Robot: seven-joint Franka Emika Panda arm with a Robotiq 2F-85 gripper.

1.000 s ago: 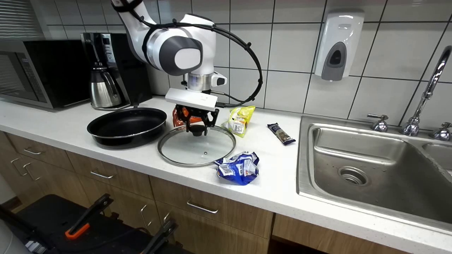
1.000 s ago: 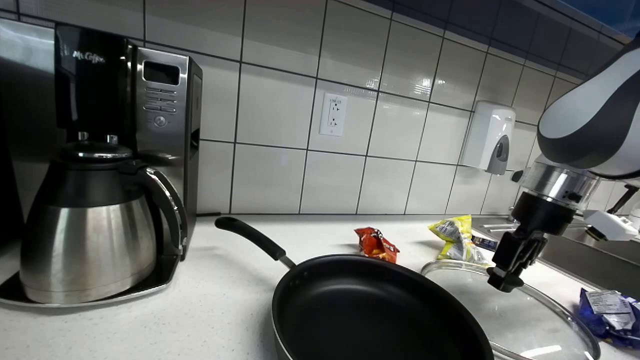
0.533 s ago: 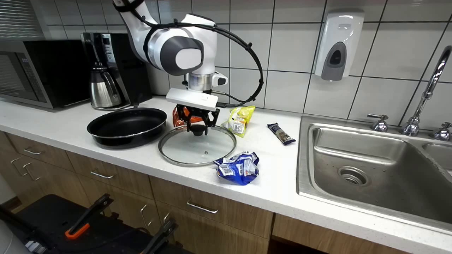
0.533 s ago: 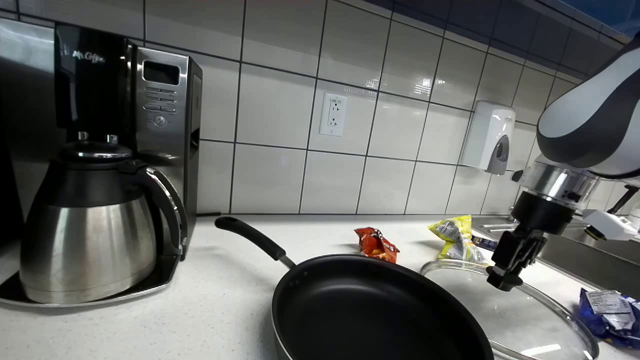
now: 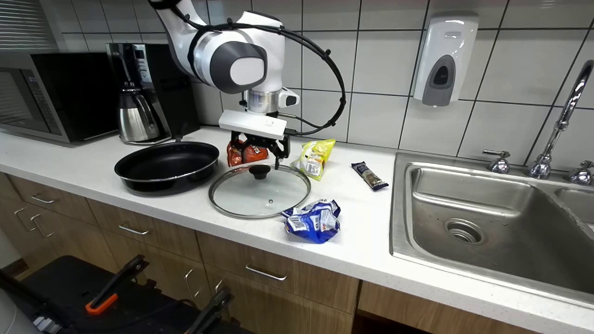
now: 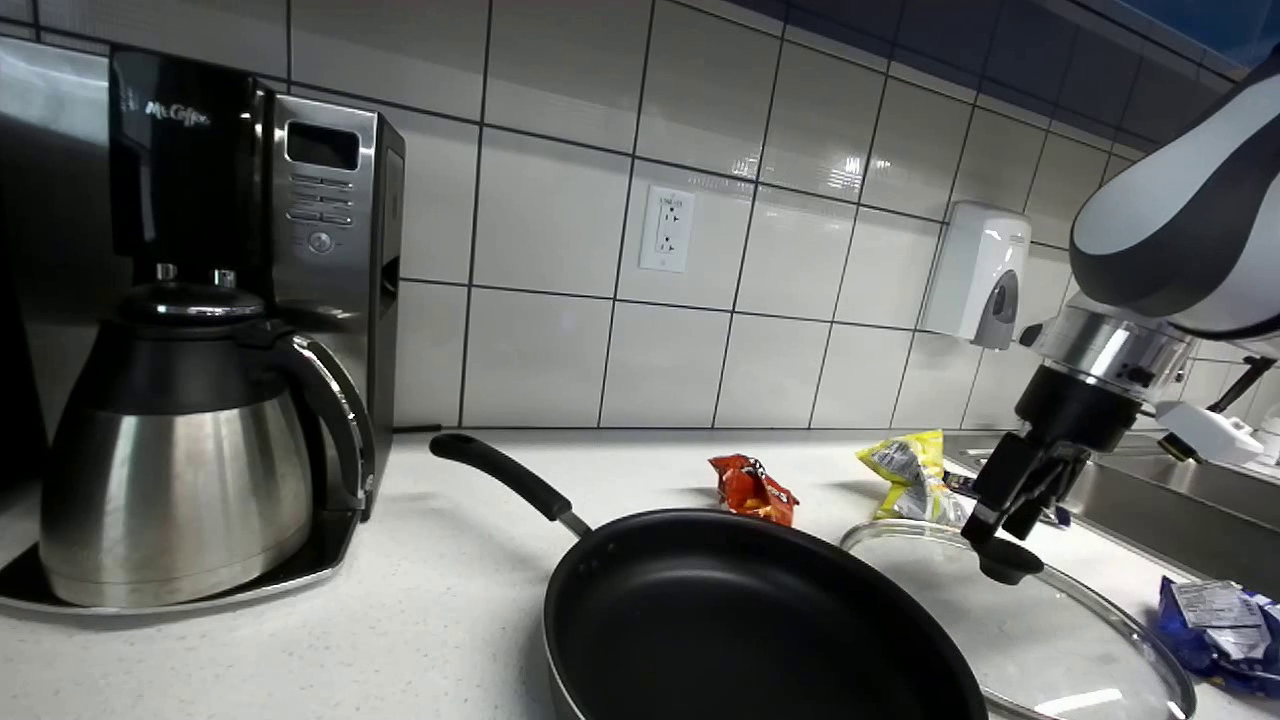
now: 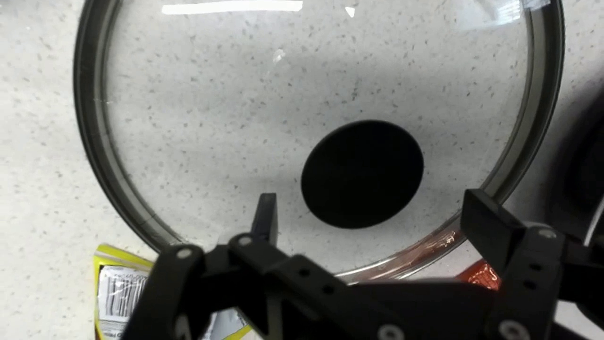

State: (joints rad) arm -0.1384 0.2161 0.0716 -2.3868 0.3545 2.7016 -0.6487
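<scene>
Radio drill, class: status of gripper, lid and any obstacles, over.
Gripper open, empty, by black knob. Glass lid flat on counter. Blue bag beside lid, possibly in the way.

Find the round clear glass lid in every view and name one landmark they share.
In an exterior view: the round clear glass lid lies slightly left of and below centre, below the black hand.
In an exterior view: the lid is lower right, partly hidden by the round black frying pan.
In the wrist view: the lid fills most of the picture, top cut off.
Shared landmark: the crumpled yellow snack bag near the lid's rim.
</scene>
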